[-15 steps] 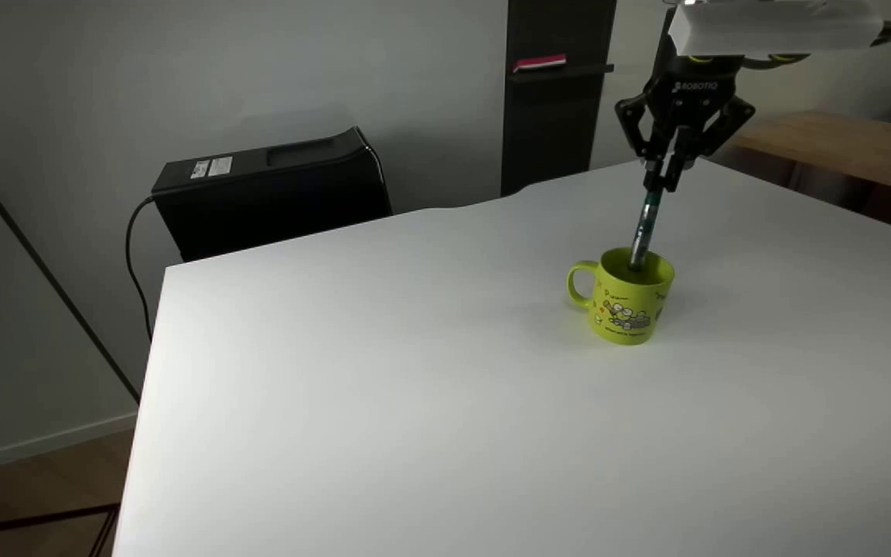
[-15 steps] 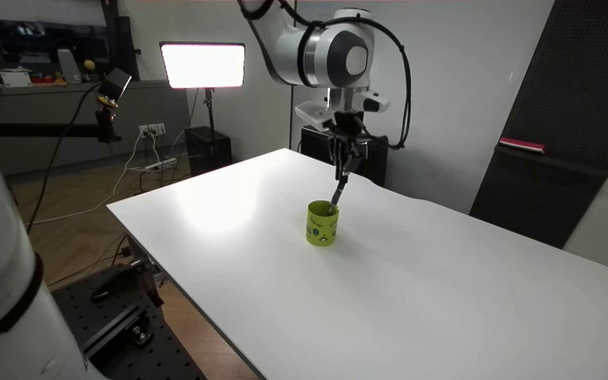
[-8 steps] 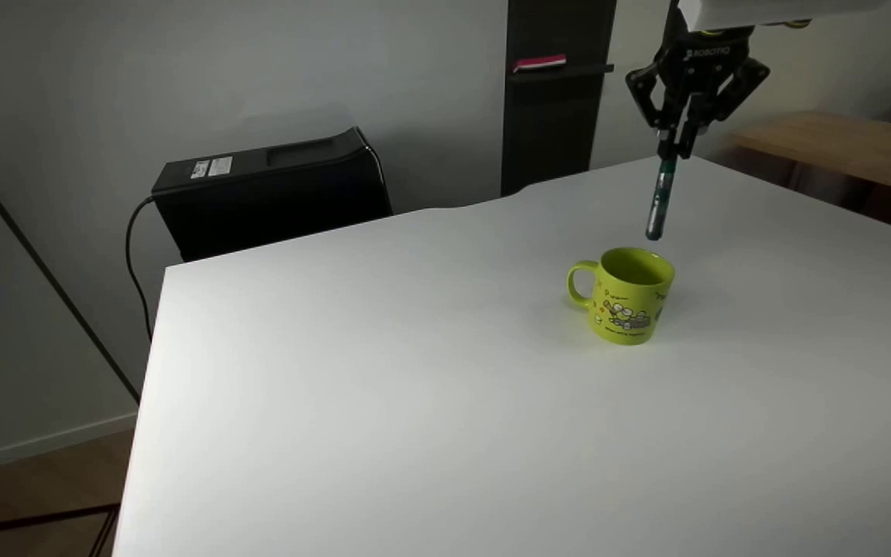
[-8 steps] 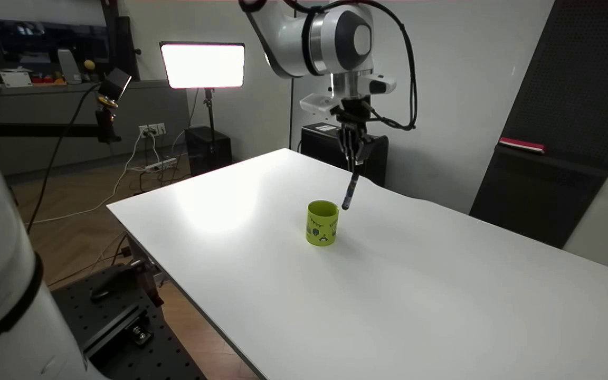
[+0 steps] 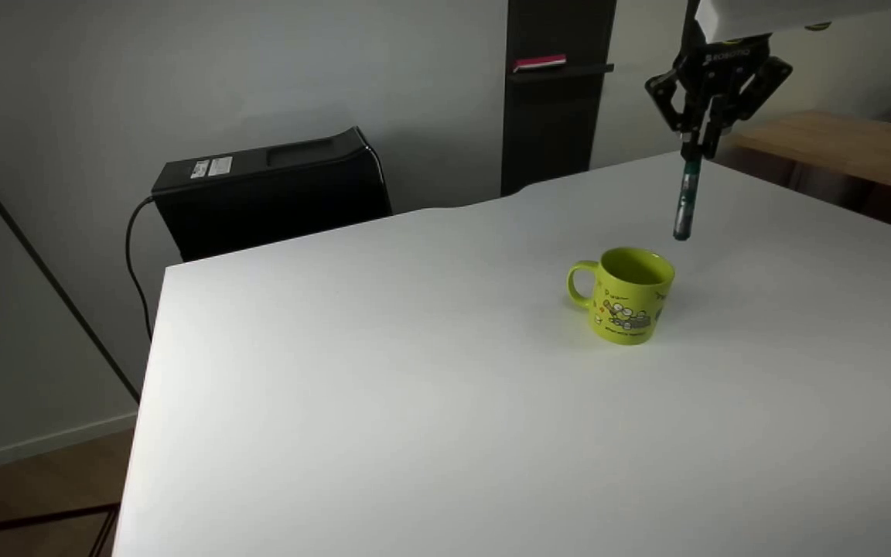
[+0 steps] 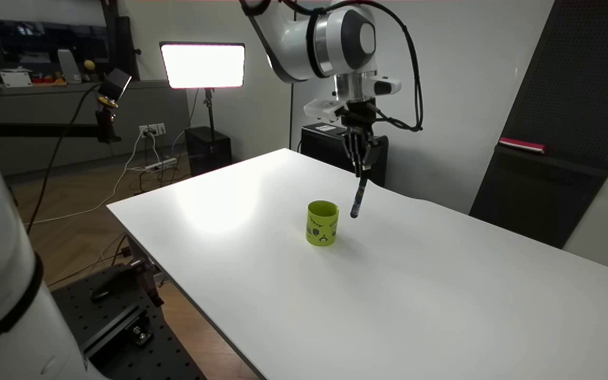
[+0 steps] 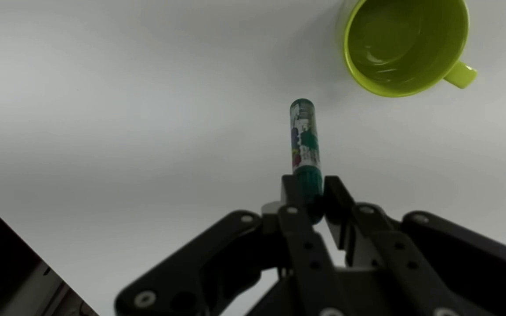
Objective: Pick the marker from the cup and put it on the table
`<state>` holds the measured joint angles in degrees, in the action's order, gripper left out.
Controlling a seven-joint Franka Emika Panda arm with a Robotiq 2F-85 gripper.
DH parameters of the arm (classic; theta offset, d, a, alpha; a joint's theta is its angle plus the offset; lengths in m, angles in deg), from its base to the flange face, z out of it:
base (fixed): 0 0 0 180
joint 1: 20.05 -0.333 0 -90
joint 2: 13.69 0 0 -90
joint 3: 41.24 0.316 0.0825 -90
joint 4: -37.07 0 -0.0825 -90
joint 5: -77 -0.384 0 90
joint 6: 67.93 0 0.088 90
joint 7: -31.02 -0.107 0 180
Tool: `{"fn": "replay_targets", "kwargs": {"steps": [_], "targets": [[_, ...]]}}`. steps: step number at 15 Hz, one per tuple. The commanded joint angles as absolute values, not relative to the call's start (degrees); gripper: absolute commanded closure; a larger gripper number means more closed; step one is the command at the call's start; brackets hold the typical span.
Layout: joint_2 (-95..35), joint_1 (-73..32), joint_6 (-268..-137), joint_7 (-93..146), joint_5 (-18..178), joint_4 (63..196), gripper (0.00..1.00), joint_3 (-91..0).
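At lower centre of the wrist view, the angular black claw (image 7: 311, 188) pinches the green end of a slim, cylindrical marker (image 7: 305, 136) with a printed barrel, its fingers nearly together. The marker hangs slightly tilted over the smooth white table (image 5: 376, 387), upper right in an exterior view, apart from the glossy lime cup (image 5: 622, 309), loop-handled, upright, right of centre.

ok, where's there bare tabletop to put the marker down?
In an exterior view, the widest bare patch of table lies between the mug and the edge by the black box. More runs from the mug to the bottom of that picture. Crowded: right by the mug, where the gripper holds the marker over the table, not touching the mug.
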<state>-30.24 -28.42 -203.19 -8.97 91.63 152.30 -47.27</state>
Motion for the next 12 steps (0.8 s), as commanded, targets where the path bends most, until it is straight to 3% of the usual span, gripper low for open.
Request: {"fn": "replay_targets", "kwargs": {"steps": [1,12], "targets": [[-30.85,-27.89,-201.93,-11.45,93.69,152.96,0.95,-48.12],[-38.61,-21.49,-196.36,-0.32,83.05,150.96,0.95,-48.77]]}}
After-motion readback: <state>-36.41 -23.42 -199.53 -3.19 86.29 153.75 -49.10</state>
